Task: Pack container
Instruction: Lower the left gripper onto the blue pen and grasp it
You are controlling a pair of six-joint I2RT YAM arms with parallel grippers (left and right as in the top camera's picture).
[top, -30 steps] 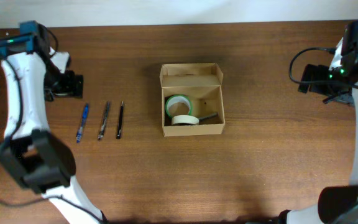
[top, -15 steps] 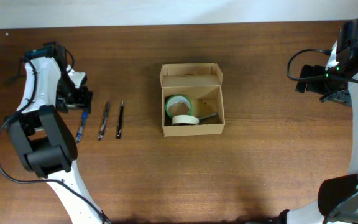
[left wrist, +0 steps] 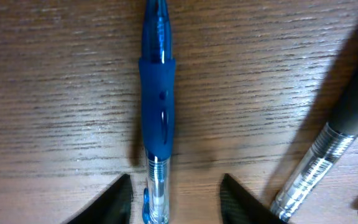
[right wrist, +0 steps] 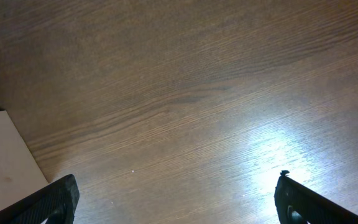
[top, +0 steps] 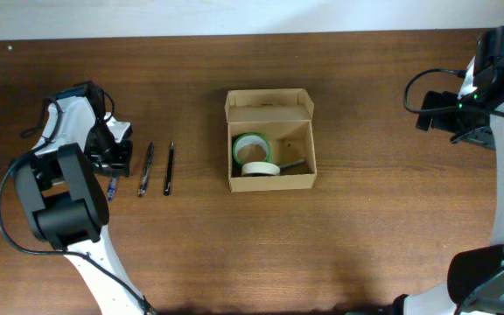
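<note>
Left pincer, I see, stands spread astride the blue pen on the bench. Right pincer hangs spread too, the container at its 9 o'clock overhead.

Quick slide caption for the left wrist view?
Open left gripper straddles the blue pen on the wooden table.

No writing, label, brand, number or sign can be read in any view. The blue translucent plastic pen, lying on the tabletop between the fingertips of the left end effector, carries no legible print. The small tan cardboard box is plain.
</note>
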